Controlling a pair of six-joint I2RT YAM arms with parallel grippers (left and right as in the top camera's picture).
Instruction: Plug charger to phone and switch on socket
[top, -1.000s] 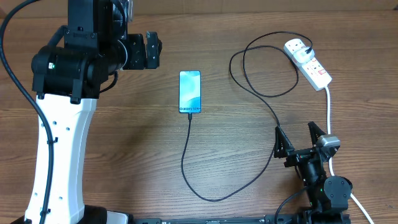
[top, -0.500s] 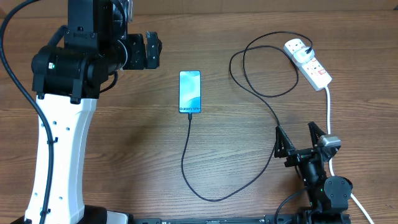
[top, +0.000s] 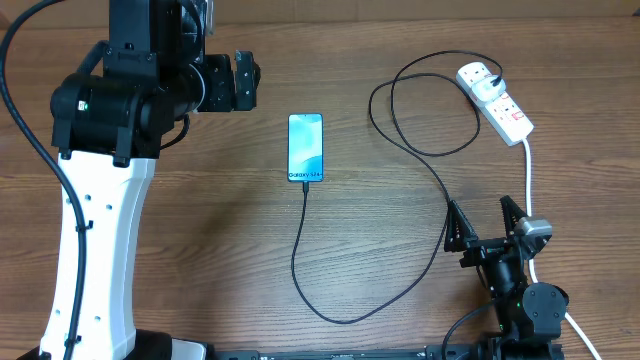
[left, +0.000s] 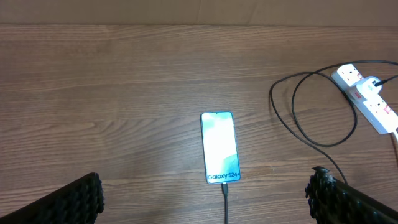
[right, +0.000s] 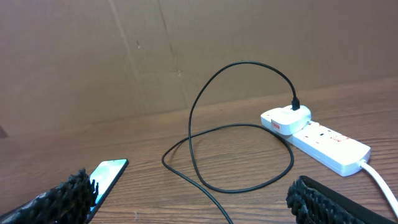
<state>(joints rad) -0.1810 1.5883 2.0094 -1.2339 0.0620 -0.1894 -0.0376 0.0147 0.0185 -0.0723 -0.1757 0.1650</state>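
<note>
The phone lies flat mid-table with its screen lit, also seen in the left wrist view and the right wrist view. The charger's black cable has its connector tip at the phone's lower edge. From there it loops right and up to a white adapter plugged into the socket. My left gripper hangs open high above the table, left of the phone. At the near right, my right gripper is open and empty, below the socket.
The socket's thick white lead runs down the right side past my right arm. A cable loop lies on the wood between phone and socket. A brown cardboard wall stands behind the table.
My right gripper has shifted slightly to the right. Phone, cable, socket and the left arm have not moved.
</note>
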